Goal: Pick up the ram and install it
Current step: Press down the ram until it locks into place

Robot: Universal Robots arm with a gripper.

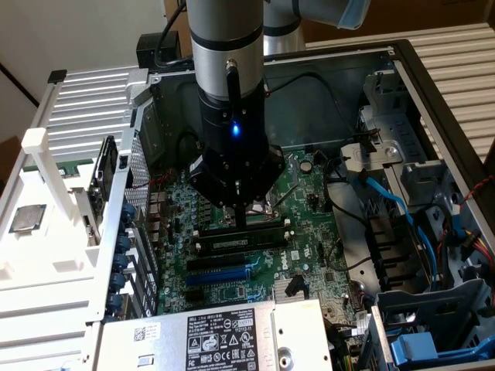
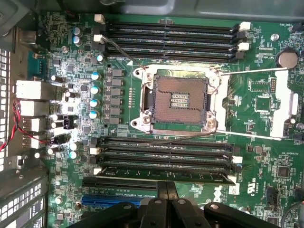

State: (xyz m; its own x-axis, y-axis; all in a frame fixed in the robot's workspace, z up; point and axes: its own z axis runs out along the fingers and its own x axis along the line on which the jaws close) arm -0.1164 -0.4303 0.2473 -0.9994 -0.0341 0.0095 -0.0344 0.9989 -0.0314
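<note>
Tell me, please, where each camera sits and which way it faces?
Exterior view: off the arm, above the open computer case, looking down on the motherboard; the arm and gripper show.
Wrist view: on the wrist, facing straight down at the processor socket; the shut fingers show.
Shared: motherboard, blue slot, ram.

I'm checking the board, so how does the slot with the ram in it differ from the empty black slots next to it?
The ram stands in the slot nearest the gripper, filling it with a green board and dark chips; the empty black slots show open grooves. The ram's slot is the memory slot nearest the blue slot; the empty ones lie toward the CPU socket. All run parallel.
</note>
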